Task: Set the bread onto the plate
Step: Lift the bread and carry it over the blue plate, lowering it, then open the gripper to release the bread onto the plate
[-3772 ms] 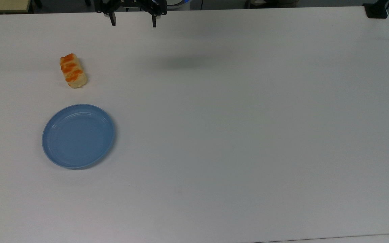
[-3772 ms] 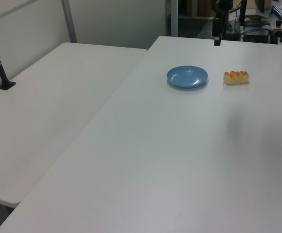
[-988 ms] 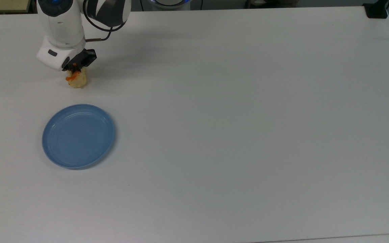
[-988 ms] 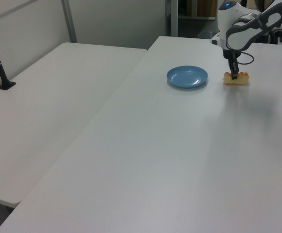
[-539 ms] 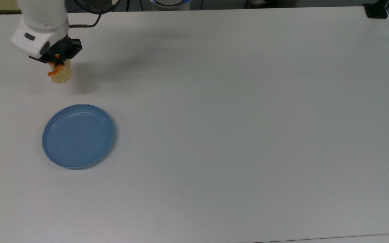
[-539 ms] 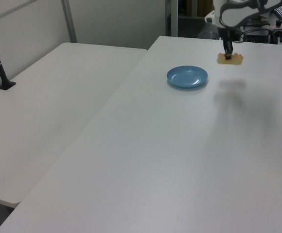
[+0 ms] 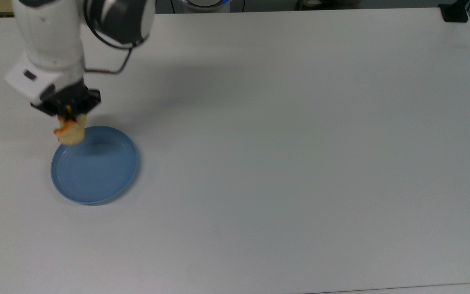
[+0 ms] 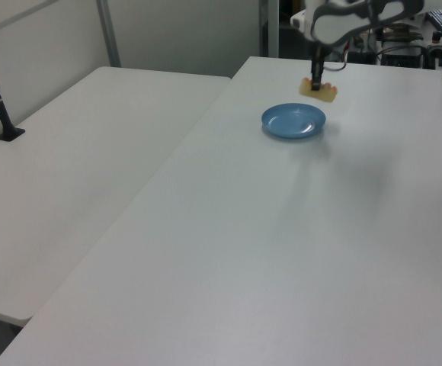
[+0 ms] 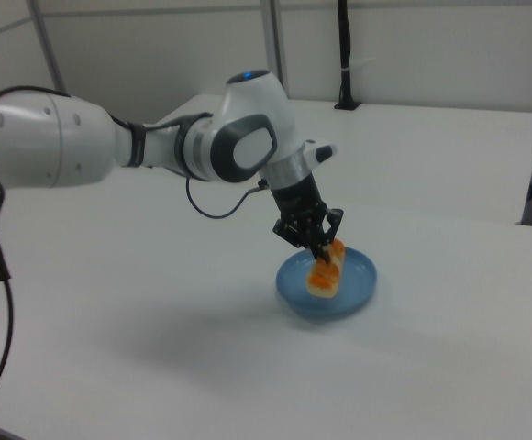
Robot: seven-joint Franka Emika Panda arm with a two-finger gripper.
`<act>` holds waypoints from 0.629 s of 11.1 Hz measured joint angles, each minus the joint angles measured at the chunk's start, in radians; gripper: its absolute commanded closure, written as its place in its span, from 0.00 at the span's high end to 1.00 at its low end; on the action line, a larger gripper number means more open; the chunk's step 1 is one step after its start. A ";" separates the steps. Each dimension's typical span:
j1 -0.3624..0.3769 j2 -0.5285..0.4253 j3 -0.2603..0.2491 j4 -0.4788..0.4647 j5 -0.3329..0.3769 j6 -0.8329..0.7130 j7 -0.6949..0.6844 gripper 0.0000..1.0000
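In the top view, the white Panda arm (image 7: 51, 36) reaches down from the upper left of the frame, and its black gripper (image 7: 68, 111) is clamped on the bread roll (image 7: 70, 131), which hangs below the fingers with its pale end pointing toward the bottom of the frame. The roll overlaps the upper left rim of the light-blue plate (image 7: 96, 171), which sits in the left half of the frame on the white table (image 7: 300, 143); a dark shadow lies on the upper part of the plate. In the left view, the gripper (image 8: 316, 78) at the upper right of the frame holds the bread roll (image 8: 318, 91) lifted clear of the table (image 8: 267, 244), just above the far edge of the plate (image 8: 293, 122). In the right view, at the frame's centre, the gripper (image 9: 317, 243) pinches the bread roll (image 9: 326, 271) near its upper end, so the roll hangs tilted in front of the plate (image 9: 353, 289), whose rim shows to either side of it.
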 measured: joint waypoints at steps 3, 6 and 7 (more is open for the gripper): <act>0.003 0.128 0.029 0.046 0.000 0.084 0.114 0.22; 0.002 0.157 0.038 0.057 0.000 0.145 0.200 1.00; 0.002 0.157 0.038 0.060 0.000 0.147 0.203 1.00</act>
